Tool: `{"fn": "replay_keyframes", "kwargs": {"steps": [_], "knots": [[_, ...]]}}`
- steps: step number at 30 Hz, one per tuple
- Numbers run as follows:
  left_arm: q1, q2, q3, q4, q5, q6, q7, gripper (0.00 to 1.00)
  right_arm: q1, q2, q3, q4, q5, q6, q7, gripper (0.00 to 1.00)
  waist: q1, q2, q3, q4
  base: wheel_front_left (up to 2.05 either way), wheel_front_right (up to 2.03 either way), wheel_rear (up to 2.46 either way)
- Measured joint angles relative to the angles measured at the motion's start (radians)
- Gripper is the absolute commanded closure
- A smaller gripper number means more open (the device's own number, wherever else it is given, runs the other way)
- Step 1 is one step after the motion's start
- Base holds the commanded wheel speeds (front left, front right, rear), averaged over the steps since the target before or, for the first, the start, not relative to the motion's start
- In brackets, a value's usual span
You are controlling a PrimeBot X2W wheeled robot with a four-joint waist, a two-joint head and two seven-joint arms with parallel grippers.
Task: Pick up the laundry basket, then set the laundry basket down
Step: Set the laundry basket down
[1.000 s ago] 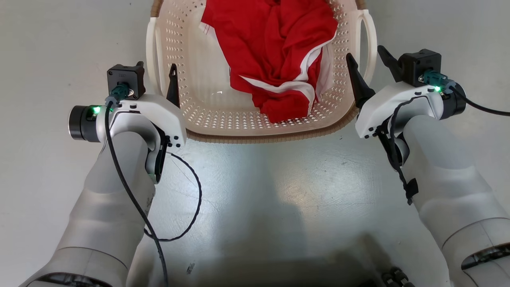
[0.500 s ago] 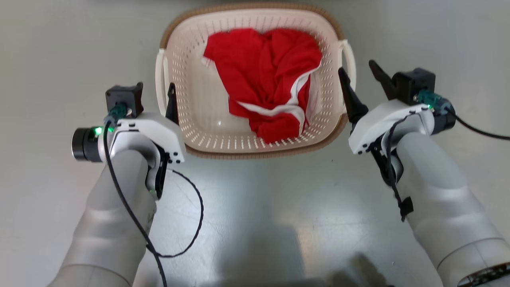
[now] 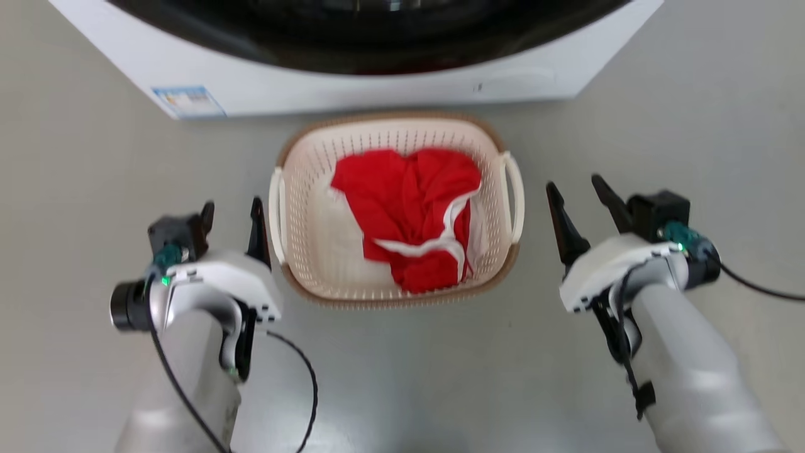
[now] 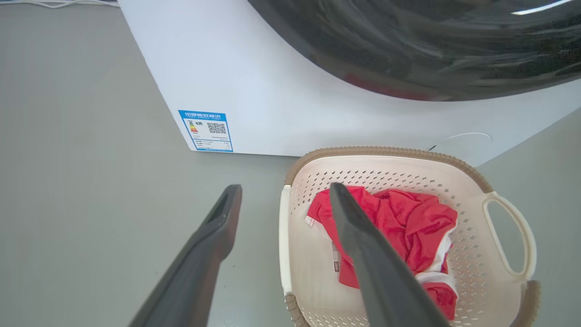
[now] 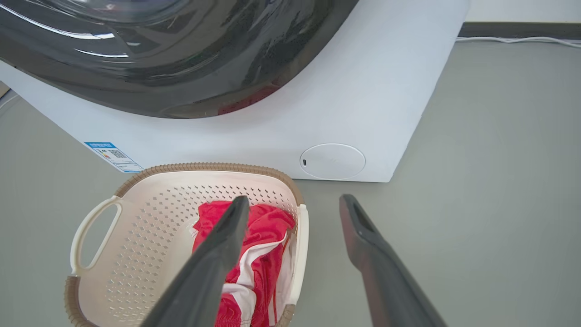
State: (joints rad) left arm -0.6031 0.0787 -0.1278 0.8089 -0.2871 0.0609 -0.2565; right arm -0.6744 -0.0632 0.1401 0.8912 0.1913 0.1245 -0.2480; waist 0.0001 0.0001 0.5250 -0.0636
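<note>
The laundry basket point(image 3: 390, 301), cream and perforated with a brown rim, sits on the grey floor in front of the washer. A crumpled red garment with white trim point(image 3: 409, 207) lies inside it. My left gripper point(image 3: 231, 204) is open just left of the basket's left loop handle point(image 3: 275, 214), with nothing between its fingers. My right gripper point(image 3: 573, 184) is open to the right of the right handle point(image 3: 516, 198), a small gap away. The left wrist view looks down past the open left gripper point(image 4: 285, 188) onto the basket point(image 4: 386, 152). The right wrist view shows the open right gripper point(image 5: 294, 200) beside the basket point(image 5: 150, 213).
A white washer point(image 3: 352, 88) with a dark round door stands just behind the basket, with a blue label point(image 3: 188, 102) at its lower left corner. Grey floor lies on both sides of the basket and in front of it. A black cable point(image 3: 302, 384) hangs by my left forearm.
The head view has pulled up and back, bringing the washer in. Both grippers' inner fingers overlapped the basket's sides before; now they stand outside its handles, still open.
</note>
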Motion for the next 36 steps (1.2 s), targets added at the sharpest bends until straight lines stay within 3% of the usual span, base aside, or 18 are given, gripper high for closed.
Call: {"fn": "replay_keyframes", "kwargs": {"steps": [14, 19, 36], "knots": [[0.209, -0.02, 0.081, -0.154, 0.025, -0.037, 0.0, 0.0, 0.178, 0.005, -0.107, -0.142, -0.08, 0.0, 0.0, 0.0, 0.0, 0.0, -0.211, 0.0, 0.0, 0.0, 0.0], [0.294, -0.028, 0.092, -0.186, 0.032, -0.071, 0.001, 0.0, 0.247, 0.007, -0.117, -0.168, -0.099, 0.0, 0.0, 0.0, 0.0, 0.0, -0.286, -0.002, 0.0, 0.0, 0.0], [0.544, -0.036, 0.159, -0.329, 0.035, -0.074, 0.001, 0.0, 0.465, 0.01, -0.114, -0.234, -0.118, 0.0, 0.0, 0.0, -0.0001, 0.0, -0.5, -0.025, 0.0, 0.0, 0.0]]}}
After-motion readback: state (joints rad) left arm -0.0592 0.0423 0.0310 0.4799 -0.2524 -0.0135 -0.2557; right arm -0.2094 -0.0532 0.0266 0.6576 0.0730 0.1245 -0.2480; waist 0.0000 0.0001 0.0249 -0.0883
